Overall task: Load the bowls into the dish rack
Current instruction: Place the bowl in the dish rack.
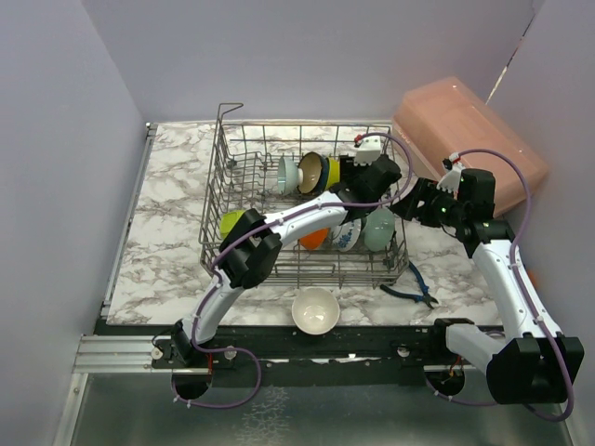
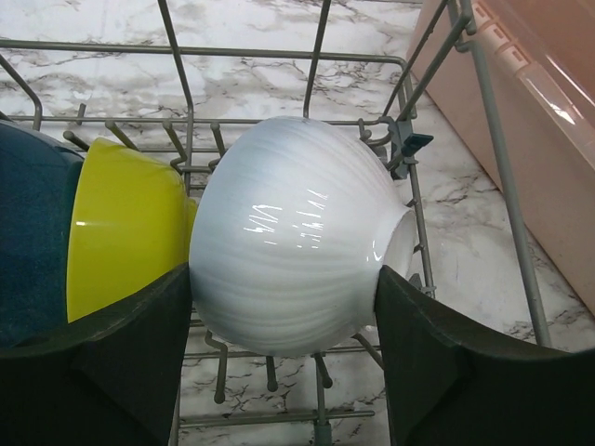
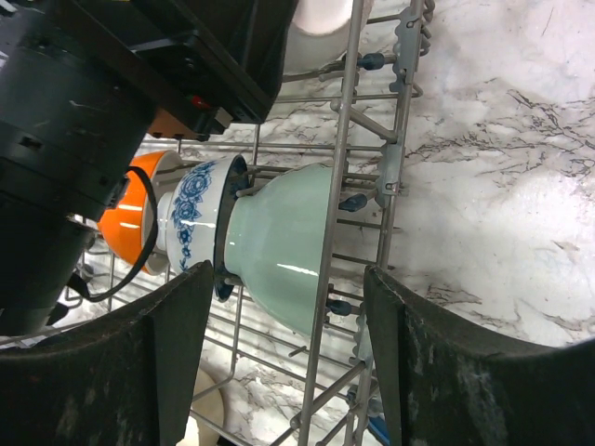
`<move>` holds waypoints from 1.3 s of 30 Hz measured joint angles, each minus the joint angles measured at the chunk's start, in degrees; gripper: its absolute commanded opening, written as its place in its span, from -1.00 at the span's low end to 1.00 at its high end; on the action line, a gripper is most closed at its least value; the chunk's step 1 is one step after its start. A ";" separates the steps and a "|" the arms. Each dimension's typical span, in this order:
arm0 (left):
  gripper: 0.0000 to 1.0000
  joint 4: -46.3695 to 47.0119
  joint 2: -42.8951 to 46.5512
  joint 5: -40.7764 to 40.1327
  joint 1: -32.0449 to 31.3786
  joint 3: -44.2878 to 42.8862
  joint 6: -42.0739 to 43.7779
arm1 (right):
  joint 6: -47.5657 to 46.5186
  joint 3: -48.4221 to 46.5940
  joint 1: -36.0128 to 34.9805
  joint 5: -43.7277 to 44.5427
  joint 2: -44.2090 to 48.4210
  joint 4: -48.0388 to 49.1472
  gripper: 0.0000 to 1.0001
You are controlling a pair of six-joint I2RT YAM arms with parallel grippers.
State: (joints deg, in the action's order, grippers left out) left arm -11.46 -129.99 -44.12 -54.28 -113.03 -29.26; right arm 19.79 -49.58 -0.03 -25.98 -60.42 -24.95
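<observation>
My left gripper (image 2: 284,279) reaches into the grey wire dish rack (image 2: 279,54) and is shut on a white ribbed bowl (image 2: 297,223), one finger on each side. The bowl lies on its side over the tines, next to a yellow-green bowl (image 2: 121,223) and a dark teal bowl (image 2: 33,242). My right gripper (image 3: 288,274) is open and empty just outside the rack's right wall (image 3: 339,186). It faces the mint green bowl (image 3: 279,246), the blue-patterned bowl (image 3: 195,214) and the orange bowl (image 3: 130,228), racked on edge. A cream bowl (image 1: 315,309) sits on the table in front of the rack (image 1: 223,186).
A pink plastic box (image 1: 469,139) stands at the back right, close behind my right arm. Blue-handled pliers (image 1: 409,283) lie by the rack's front right corner. A lime green bowl (image 1: 232,223) sits at the rack's left. My left arm (image 1: 297,218) crosses over the rack.
</observation>
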 measured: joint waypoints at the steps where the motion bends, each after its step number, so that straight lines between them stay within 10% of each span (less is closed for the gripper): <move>1: -0.32 0.04 -0.31 -0.07 0.00 0.00 0.00 | 0.00 0.00 0.00 0.00 0.00 -0.02 0.40; 17: 0.75 -0.17 -0.87 4.72 0.39 -0.76 -0.50 | -0.33 0.00 0.00 0.00 0.00 0.00 0.40; 39: 0.27 1.22 -0.42 9.29 0.48 -0.83 1.33 | -0.37 0.00 0.00 0.00 0.00 -0.02 0.40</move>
State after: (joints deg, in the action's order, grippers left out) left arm -10.24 -130.41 -34.83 -53.80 -113.86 -27.92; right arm 19.42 -49.58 -0.03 -25.98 -60.42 -24.97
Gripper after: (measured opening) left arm 0.645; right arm 0.700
